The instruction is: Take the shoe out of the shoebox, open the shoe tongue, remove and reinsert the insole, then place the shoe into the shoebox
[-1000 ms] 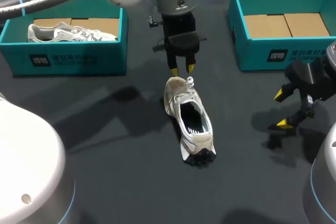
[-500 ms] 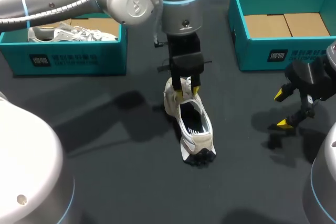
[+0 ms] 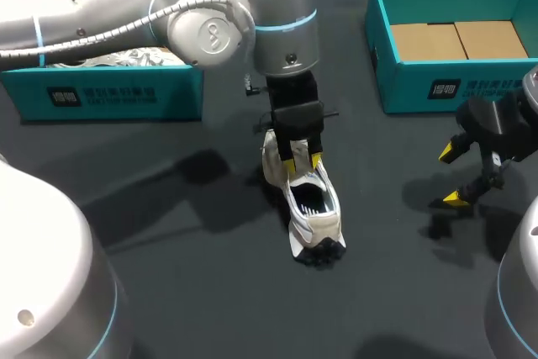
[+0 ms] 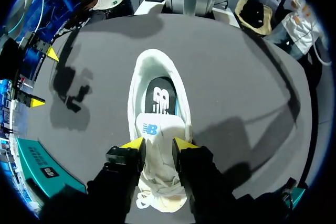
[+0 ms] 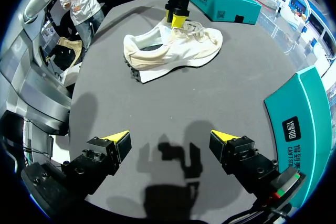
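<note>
Cream shoe point(image 3: 316, 223) upright at centre of desk point(image 3: 168, 250), heel toward 5 o'clock, tongue point(image 4: 156, 129) raised, dark insole point(image 4: 160, 97) inside; open teal shoebox point(image 3: 496, 86) at 2 o'clock.

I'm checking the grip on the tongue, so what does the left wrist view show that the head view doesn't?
Only the left wrist view: the tongue pressed between the left gripper's two fingers, and the dark insole lying inside. Only the head view: the left shoebox with a second shoe in it. Both: the shoe on the table and the open right gripper off to its side.
</note>
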You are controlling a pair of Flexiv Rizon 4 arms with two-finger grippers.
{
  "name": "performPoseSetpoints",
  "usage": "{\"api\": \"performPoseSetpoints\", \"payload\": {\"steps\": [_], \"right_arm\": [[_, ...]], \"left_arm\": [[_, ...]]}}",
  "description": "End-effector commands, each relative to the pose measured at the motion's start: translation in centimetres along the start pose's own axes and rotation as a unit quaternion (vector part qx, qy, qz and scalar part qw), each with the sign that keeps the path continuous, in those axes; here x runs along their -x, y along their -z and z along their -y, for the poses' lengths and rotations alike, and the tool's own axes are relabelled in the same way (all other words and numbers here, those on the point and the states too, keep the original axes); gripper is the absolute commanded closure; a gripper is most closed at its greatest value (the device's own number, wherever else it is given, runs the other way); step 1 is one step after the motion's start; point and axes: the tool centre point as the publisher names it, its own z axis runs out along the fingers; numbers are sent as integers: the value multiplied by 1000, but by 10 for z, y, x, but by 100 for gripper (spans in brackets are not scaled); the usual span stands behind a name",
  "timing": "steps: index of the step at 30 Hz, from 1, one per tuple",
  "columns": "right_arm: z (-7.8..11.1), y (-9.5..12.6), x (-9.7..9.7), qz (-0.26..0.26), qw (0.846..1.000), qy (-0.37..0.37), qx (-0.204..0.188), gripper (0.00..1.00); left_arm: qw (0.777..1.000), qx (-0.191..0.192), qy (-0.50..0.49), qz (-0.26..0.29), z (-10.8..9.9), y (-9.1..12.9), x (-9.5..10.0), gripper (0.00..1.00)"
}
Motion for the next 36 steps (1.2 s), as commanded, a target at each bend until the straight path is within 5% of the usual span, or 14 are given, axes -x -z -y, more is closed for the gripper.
{"api": "performPoseSetpoints", "payload": {"steps": [1, 14, 25, 29, 30, 31, 36], "right_arm": [[0, 0, -2, 1, 1000, 0, -1, 0], [0, 0, -2, 1, 1000, 0, -1, 0], [0, 0, -2, 1, 1000, 0, -1, 0], [0, 0, -2, 1, 1000, 0, -1, 0], [0, 0, -2, 1, 1000, 0, -1, 0], [0, 0, -2, 1, 1000, 0, -1, 0], [0, 0, -2, 1, 1000, 0, -1, 0]], "left_arm": [[1000, 14, -2, 10, 10, 10, -9, 67], [1000, -3, 5, -26, 15, -51, -4, 77], [1000, 22, -14, 10, 48, 14, -17, 64], [999, 4, 43, 9, 61, 29, -18, 60], [998, -12, 66, 1, 63, 31, -17, 49], [997, -25, 76, -13, 66, 33, -17, 0], [997, -27, 75, -22, 70, 37, -18, 0]]}}
